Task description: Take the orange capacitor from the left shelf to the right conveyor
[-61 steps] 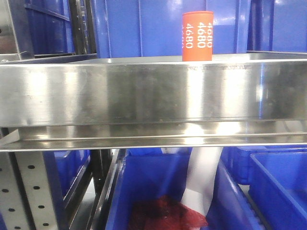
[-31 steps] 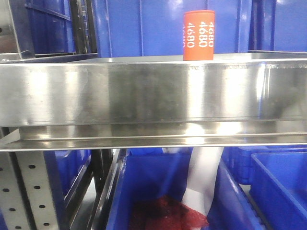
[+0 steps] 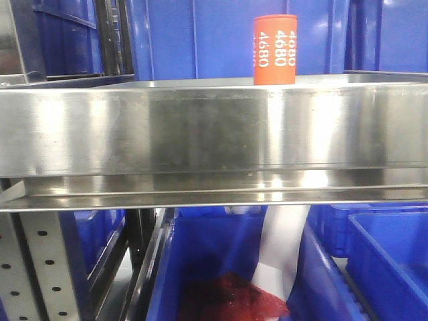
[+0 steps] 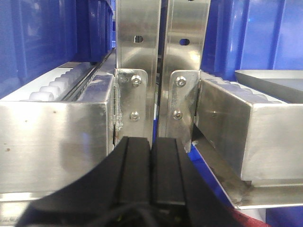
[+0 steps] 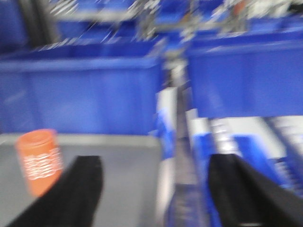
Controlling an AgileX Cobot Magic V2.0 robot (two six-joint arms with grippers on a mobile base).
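Observation:
The orange capacitor (image 3: 275,50) stands upright on the left shelf (image 3: 200,127), behind its tall shiny front lip, right of centre in the front view. In the blurred right wrist view the orange capacitor (image 5: 40,161) stands on the grey shelf floor (image 5: 128,184), just left of my right gripper's left finger (image 5: 85,182). My right gripper (image 5: 156,177) is open and holds nothing. My left gripper (image 4: 151,144) is shut with its pads pressed together and nothing between them, facing two metal uprights (image 4: 137,56). The right conveyor is partly in view.
Blue plastic bins (image 3: 221,267) sit under the shelf, one holding something red (image 3: 234,297). More blue bins (image 5: 80,90) stand behind the shelf. A perforated grey upright (image 3: 40,267) carries the shelf at left. White roller tracks (image 4: 57,85) and steel rails flank the left gripper.

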